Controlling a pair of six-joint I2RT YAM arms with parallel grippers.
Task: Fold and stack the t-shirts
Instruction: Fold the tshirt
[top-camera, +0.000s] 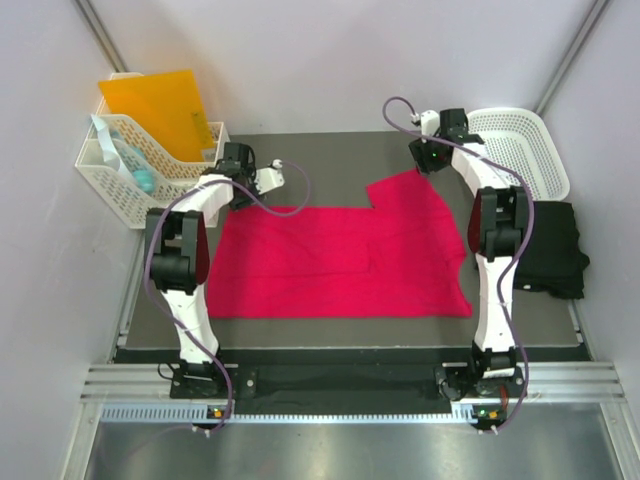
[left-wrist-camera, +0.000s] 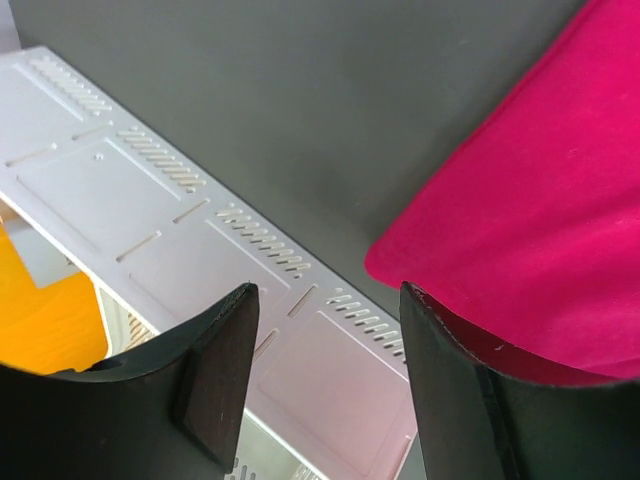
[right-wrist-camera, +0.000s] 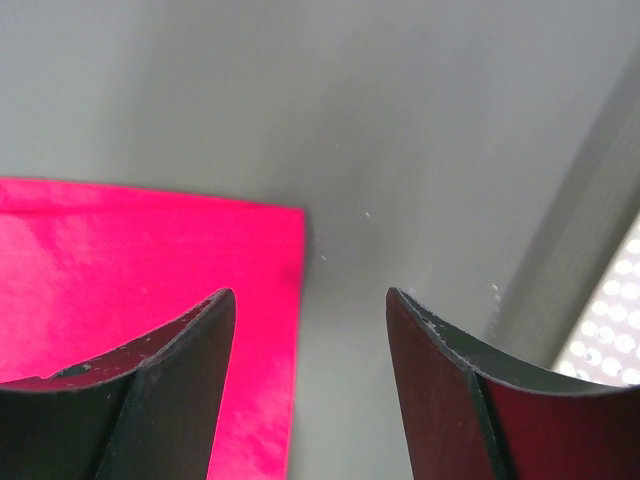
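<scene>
While left gripper (left-wrist-camera: 328, 296) and right gripper (right-wrist-camera: 310, 296) gape empty, limp red shirt (top-camera: 340, 262) likely wants pinching at ten, two o'clock corners.

I read the pinkish-red t-shirt (top-camera: 340, 260) as plain and bright, the black t-shirt (top-camera: 550, 250) as plain. The desk (top-camera: 330, 160) is dark grey. Lattice basket (top-camera: 520, 145) and slotted rack (top-camera: 110, 185) are white; the sheet (top-camera: 160, 105) is orange. Left hand (left-wrist-camera: 328, 300) and right hand (right-wrist-camera: 310, 300) are black.

Pale walls (top-camera: 320, 60), dark grey tabletop (top-camera: 330, 152), ribbed metal front rail (top-camera: 350, 378)
</scene>
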